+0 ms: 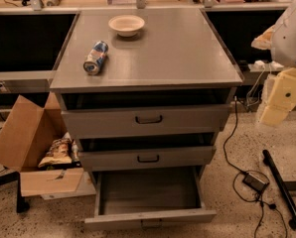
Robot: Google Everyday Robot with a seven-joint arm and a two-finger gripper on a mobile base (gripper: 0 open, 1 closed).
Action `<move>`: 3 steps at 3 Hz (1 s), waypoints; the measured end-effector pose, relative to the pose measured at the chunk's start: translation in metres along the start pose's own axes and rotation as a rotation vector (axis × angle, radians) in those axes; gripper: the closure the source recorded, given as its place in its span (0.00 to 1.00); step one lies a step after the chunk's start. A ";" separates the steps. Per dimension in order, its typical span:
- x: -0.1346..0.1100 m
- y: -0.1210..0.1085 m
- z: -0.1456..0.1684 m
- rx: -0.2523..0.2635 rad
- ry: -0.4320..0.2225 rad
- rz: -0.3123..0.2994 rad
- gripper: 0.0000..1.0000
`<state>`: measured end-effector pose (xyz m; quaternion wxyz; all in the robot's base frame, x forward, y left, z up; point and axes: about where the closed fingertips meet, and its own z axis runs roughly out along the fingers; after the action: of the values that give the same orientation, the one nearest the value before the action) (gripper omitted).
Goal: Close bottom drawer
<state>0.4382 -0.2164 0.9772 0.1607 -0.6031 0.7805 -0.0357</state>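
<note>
Found the bottom drawer (148,195) pulled far out at the foot of the gray cabinet (222,120), its front panel nearest the camera. Saw the middle drawer (148,158) and the top drawer (148,120) standing slightly ajar above it. Noted the claw (276,105) at the right edge, beside the cabinet at about top-drawer height, well apart from the bottom drawer; its fingers were wide apart. On the surface (178,53), spotted a pale bowl (126,25) near the back and a can (96,57) lying on its side toward the left. Left of the cabinet, saw an open cardboard box (24,138) on the floor.
</note>
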 end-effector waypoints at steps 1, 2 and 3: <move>0.000 0.000 0.000 0.000 0.000 0.000 0.00; 0.008 0.001 0.018 0.016 -0.006 0.011 0.00; 0.024 0.022 0.105 -0.027 -0.034 -0.027 0.00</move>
<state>0.4431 -0.2188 0.8671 0.1653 -0.6165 0.7697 -0.0169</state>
